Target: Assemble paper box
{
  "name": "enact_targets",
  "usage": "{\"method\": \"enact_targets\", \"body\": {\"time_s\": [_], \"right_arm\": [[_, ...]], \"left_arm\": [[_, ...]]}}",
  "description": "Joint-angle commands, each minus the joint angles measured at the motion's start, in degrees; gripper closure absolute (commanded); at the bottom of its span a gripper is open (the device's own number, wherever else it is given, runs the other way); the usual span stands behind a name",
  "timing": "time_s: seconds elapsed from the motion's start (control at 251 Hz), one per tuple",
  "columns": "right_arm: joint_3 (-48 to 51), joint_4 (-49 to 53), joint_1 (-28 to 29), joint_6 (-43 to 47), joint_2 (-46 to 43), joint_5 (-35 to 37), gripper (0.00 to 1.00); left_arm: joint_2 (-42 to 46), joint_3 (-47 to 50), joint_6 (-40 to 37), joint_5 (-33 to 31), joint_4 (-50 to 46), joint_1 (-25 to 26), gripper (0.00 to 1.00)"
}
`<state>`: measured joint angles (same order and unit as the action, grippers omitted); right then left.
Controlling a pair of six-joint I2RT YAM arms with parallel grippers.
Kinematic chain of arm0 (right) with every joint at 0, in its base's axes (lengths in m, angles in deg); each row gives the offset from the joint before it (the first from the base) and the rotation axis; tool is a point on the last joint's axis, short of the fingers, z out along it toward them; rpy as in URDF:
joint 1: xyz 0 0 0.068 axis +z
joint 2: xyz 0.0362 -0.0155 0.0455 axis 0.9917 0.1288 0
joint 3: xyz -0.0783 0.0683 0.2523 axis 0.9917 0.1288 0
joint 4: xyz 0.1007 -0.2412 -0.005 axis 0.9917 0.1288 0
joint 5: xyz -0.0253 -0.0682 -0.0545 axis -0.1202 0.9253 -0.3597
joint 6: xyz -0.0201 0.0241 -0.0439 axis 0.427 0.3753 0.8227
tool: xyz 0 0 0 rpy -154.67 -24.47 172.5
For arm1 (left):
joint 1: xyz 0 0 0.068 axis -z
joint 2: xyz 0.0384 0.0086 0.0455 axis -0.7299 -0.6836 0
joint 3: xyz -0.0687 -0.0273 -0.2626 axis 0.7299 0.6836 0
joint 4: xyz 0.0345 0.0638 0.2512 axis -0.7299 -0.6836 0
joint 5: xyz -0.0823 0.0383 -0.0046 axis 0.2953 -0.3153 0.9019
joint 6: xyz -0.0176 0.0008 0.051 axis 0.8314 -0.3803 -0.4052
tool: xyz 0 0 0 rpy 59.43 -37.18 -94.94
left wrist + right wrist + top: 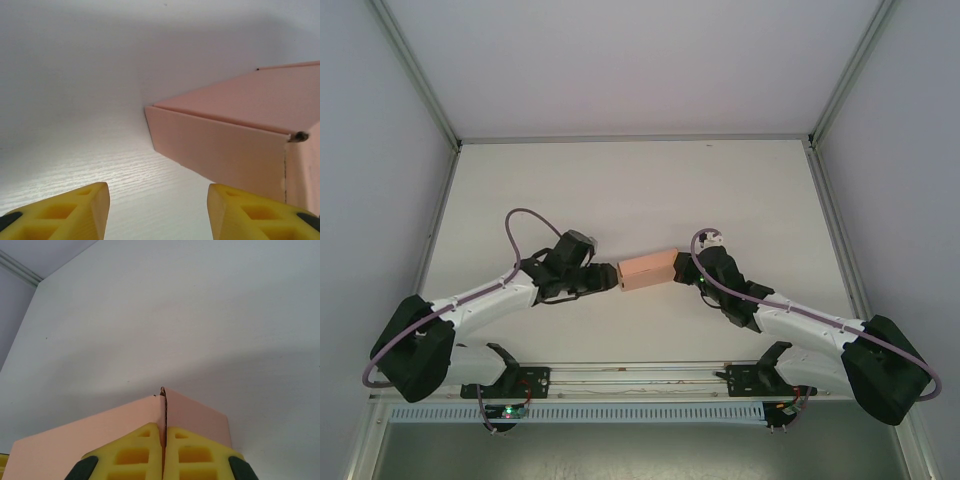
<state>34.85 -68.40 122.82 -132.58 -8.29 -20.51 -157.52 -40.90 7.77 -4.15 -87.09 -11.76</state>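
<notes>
Looking down from above, we see the paper box as a small salmon-pink block lying on the white desk, about midway between the two arms. The left pincer sits at its left end and the right pincer at its right end, so the box is bracketed between them.

From the left wrist, we find the left pincer released: its yellow fingers stand well apart with bare desk between them. The paper box lies just ahead, off to the right of that view, with one corner pointing across the gap. We cannot tell whether the right-hand finger touches its near wall.

From the right wrist, the right pincer is clenched, its fingers pressed together. A thin edge of card from the paper box runs down into the slit between them, so we read it as grasping the box by that edge, with pink faces spreading to either side.
</notes>
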Motion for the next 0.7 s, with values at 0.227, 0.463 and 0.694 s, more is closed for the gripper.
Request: {"method": "enact_targets", "body": {"time_s": [0.227, 0.463, 0.694], "right_arm": [[2.5, 15.5, -0.1, 0.6, 3.1, 0.4, 0.96], [2.9, 15.6, -0.1, 0.2, 2.3, 0.9, 0.96], [3.4, 15.9, -0.2, 0.1, 2.0, 1.4, 0.96]], "left_arm": [[4.7, -6.0, -2.1, -2.7, -2.4, -0.8, 0.42], [-1.7, -6.0, -1.7, 3.6, 3.1, -0.9, 0.54], [-2.7, -1.5, -0.7, 1.1, 1.6, -1.3, 0.73]]}}
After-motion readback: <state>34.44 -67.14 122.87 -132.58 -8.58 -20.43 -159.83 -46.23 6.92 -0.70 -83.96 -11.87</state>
